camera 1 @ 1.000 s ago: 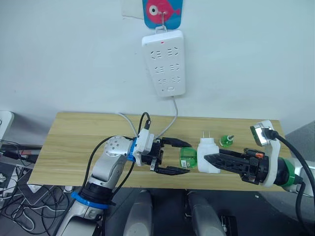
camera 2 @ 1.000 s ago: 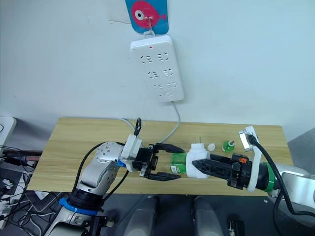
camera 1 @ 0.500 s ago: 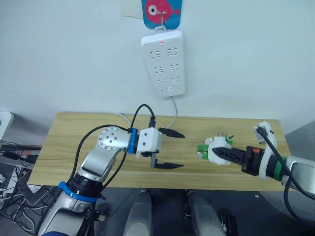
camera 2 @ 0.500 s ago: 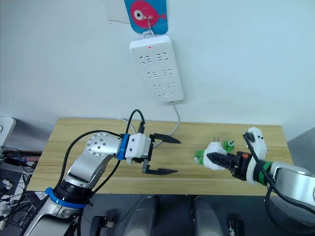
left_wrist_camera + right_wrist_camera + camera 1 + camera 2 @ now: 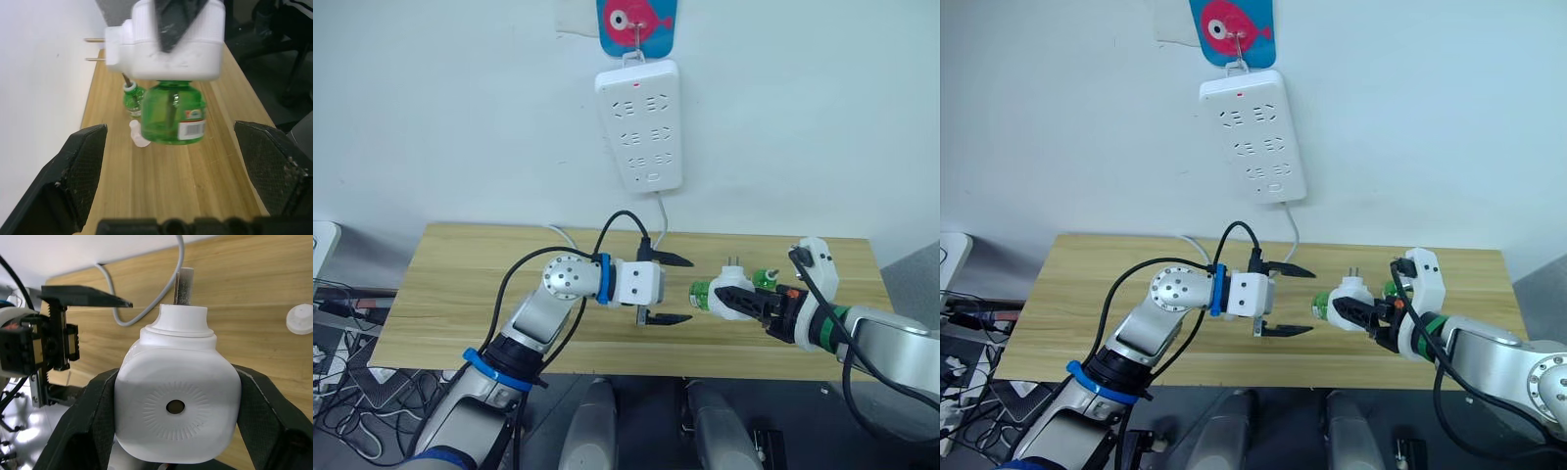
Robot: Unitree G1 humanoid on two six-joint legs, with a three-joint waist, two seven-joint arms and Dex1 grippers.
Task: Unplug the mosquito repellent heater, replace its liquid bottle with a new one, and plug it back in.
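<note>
My right gripper [image 5: 732,304] is shut on the mosquito repellent heater [image 5: 736,292], a white rounded unit with a round vent hole [image 5: 175,406] and two prongs [image 5: 95,49]. It holds the heater above the table. A green liquid bottle [image 5: 173,112] is fitted in the heater and points toward my left gripper [image 5: 674,290]. That gripper is open, its fingers [image 5: 80,171] spread on either side of the bottle's line, tips just short of it. A second green bottle [image 5: 764,279] stands on the table behind the heater, with a small white cap [image 5: 138,140] beside it.
A long white power strip [image 5: 639,125] hangs on the wall above the wooden table [image 5: 460,284], and its grey cable [image 5: 658,230] drops to the table behind my left arm. The table top is well beneath both grippers.
My left gripper has moved right toward the heater, and my right gripper has brought the heater and bottle slightly left. The gap between them has narrowed.
</note>
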